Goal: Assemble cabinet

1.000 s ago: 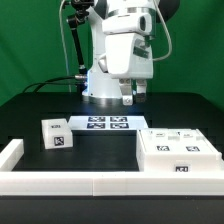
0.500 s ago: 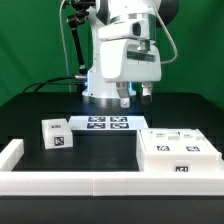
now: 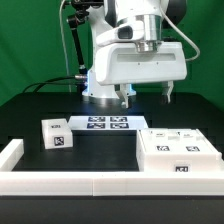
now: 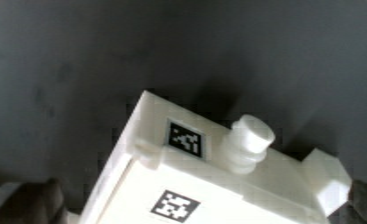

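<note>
Lying flat on the black table point(image 3: 30, 108), the cabinet body point(image 3: 178, 155) sits at about four o'clock from the marker board point(image 3: 108, 123) in the exterior view, just beside that board's near corner. Its long axis runs along the nine-to-three line of that view. Its broad tagged face points up and a narrow face with one tag points toward the camera. A small white tagged block point(image 3: 55, 133) stands apart at about eight o'clock from the board. The low border rail point(image 3: 60, 183) runs across in front of both, cut off by the picture's edges.

The gripper point(image 3: 145, 95) hangs in the air at about twelve o'clock from the body, clear of it. Its jaws are spread wide with nothing between them.

The wrist view shows only one corner of the body. The rest runs out of the picture. One tag, the clearer one point(image 4: 189, 140), shows on the lit face, and a short round peg point(image 4: 251, 135) stands at the edge. The picture is soft, and I cannot tell what the dark blurred shape point(image 4: 29, 203) at one corner is. No inner compartments show in either view.
</note>
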